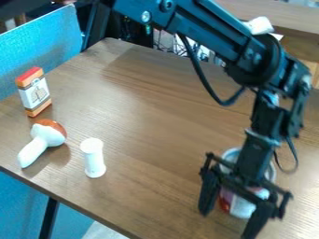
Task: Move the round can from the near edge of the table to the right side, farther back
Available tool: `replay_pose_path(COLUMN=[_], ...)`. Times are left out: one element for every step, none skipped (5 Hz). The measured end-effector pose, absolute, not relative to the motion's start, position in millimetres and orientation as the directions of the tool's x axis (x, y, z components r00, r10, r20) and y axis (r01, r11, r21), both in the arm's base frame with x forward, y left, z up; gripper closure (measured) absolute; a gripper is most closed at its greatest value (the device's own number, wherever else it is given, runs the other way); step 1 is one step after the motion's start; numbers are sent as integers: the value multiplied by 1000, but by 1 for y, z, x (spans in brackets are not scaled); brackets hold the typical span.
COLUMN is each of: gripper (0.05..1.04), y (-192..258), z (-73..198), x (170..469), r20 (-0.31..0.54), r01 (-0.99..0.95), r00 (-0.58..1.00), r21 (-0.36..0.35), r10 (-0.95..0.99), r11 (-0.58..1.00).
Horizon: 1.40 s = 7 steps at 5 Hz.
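Observation:
My gripper (228, 215) hangs at the lower right of the table, its two fingers spread apart around or just in front of a can (242, 205) with a white, red and purple side. Part of the can is hidden behind the gripper, and I cannot tell whether they touch. To the left, a white cylinder with wider ends (93, 158) stands upright. A toy mushroom (42, 142) with a white stem and brown cap lies on its side beyond it. Behind the mushroom stands a small orange and white box (34, 92) with a red top.
The brown wooden table (143, 102) has its near edge running from the left side down to the bottom middle. A blue panel (37, 44) stands along the upper left edge. Cables lie behind the far edge, and the arm spans the upper right.

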State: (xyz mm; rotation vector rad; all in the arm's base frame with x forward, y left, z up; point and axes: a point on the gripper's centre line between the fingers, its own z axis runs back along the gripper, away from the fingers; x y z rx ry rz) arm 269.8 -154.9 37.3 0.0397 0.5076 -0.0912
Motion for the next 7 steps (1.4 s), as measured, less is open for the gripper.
replay_pose_path(gripper=[83, 83, 83, 83, 83, 83, 83], y=[-143, -136, -134, -129, -121, -99, -67], z=[46, 52, 67, 87, 82, 106, 127], x=[319, 357, 382, 393, 383, 346, 306], r20=[-420, -387, -338, -293, -330, -367, -335], r01=[-23, -52, -28, -15, 17, 103, 168], r00=[907, 922, 941, 956, 944, 926, 933], r21=[-51, -91, -107, -89, -40, 11, 83], r10=[0, 13, -10, -12, -30, -92, -131], r11=[998, 994, 994, 996, 999, 995, 982])
